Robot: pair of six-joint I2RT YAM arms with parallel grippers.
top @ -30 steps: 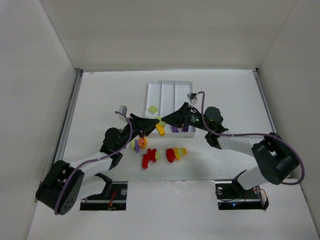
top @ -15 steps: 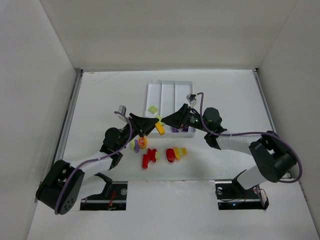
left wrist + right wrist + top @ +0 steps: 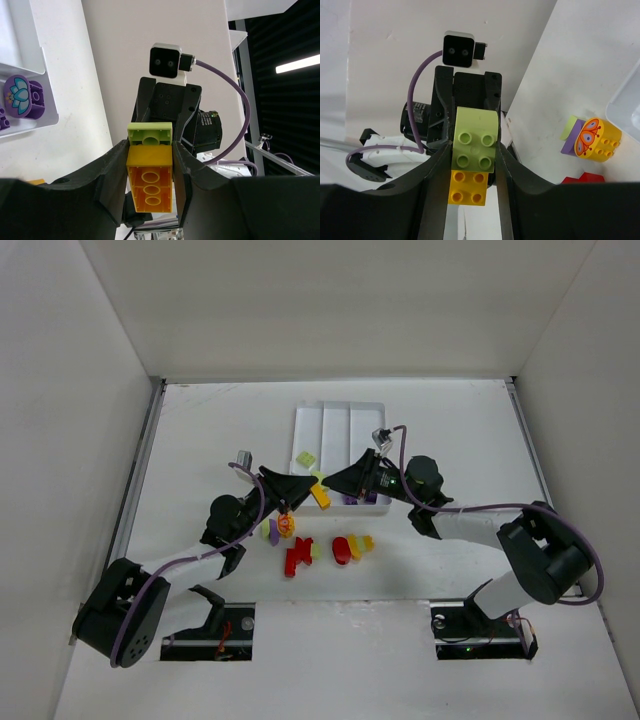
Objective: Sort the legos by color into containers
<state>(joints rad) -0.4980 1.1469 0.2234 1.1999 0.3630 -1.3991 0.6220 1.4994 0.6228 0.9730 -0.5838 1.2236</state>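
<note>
A yellow brick (image 3: 320, 498) and a light green brick (image 3: 322, 483) are joined and held in the air between both grippers, just in front of the white tray (image 3: 340, 412). My left gripper (image 3: 306, 489) is shut on the yellow brick (image 3: 149, 182), with the green brick (image 3: 150, 134) sticking out past its fingertips. My right gripper (image 3: 333, 483) is shut on the green brick (image 3: 475, 142), with the yellow brick (image 3: 467, 187) below it. The left gripper (image 3: 150, 150) and the right gripper (image 3: 474, 150) face each other.
The tray holds a green brick (image 3: 305, 458) in its left section and purple bricks (image 3: 350, 498) at its near end, one with a lotus print (image 3: 22, 97). Loose on the table lie a butterfly-print brick (image 3: 285, 527), a red brick (image 3: 297, 557), a red oval piece (image 3: 342, 549) and a yellow one (image 3: 358, 544).
The left gripper keeps its hold on the joined bricks, and the right gripper has just closed on them. The right wrist has shifted only very slightly.
</note>
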